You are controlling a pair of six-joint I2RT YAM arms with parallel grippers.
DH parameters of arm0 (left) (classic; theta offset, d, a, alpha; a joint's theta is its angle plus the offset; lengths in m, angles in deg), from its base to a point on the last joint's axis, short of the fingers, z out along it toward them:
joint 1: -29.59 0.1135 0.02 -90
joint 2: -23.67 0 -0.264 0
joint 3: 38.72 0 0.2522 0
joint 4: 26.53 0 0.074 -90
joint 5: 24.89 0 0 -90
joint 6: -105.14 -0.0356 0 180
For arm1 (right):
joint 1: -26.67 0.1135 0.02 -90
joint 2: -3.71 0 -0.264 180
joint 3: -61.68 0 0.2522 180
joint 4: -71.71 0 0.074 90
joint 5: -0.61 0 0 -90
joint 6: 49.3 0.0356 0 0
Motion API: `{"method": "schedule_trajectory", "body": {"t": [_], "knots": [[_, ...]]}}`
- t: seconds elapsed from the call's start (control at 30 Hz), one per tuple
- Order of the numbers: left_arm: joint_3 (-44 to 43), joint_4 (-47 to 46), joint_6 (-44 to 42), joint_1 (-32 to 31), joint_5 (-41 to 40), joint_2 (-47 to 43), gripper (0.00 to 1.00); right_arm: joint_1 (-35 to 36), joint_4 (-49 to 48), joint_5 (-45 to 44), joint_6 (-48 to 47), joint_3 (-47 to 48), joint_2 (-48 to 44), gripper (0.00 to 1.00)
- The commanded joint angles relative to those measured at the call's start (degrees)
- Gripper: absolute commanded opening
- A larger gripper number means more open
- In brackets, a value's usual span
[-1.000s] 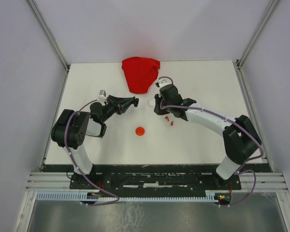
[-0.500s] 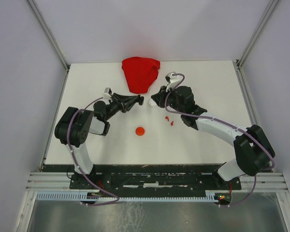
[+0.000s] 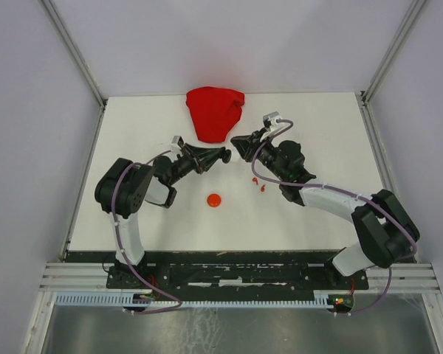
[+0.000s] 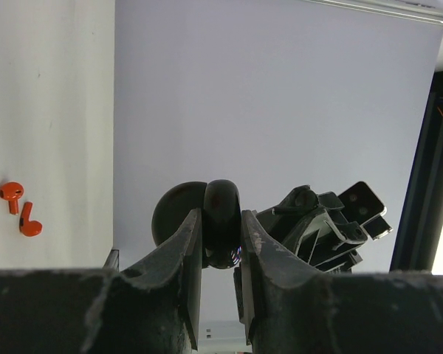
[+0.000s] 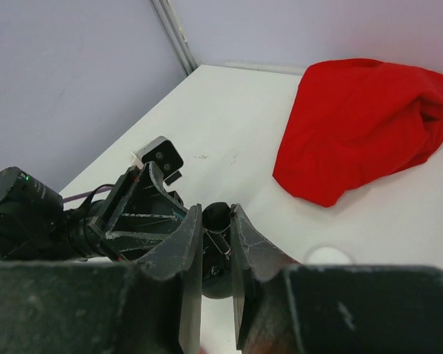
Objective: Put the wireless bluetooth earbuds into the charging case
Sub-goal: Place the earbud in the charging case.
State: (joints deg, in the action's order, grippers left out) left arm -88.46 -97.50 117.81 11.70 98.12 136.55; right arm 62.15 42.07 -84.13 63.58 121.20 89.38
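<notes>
Left wrist: left gripper is clamping the black case, presenting it to the right gripper pinching a black earbud

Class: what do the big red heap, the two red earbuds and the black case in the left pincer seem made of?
Red heap: matte cloth; it lies in soft folds.
Red earbuds: probably moulded plastic, smooth with a slight sheen.
Black case: likely glossy hard plastic; its rounded shell shows faint glints.
</notes>
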Motion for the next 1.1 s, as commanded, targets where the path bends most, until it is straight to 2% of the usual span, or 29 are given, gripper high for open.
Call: {"method": "schedule_trajectory", "body": {"t": [0.0,0.23,1.07], "knots": [[-1.8,-6.1,3.7,-0.4,-1.0,0.2,0.03,-0.3,-7.4,1.5,0.8,0.1,1.1,0.09],[-3.0,-6.5,4.9,-0.8,-1.1,0.6,0.03,-0.3,-10.7,3.7,2.2,-0.6,2.6,0.09],[-3.9,-6.5,5.9,-1.4,-1.1,-1.4,0.03,-0.5,-12.2,5.5,3.1,-0.7,5.7,0.07]]}}
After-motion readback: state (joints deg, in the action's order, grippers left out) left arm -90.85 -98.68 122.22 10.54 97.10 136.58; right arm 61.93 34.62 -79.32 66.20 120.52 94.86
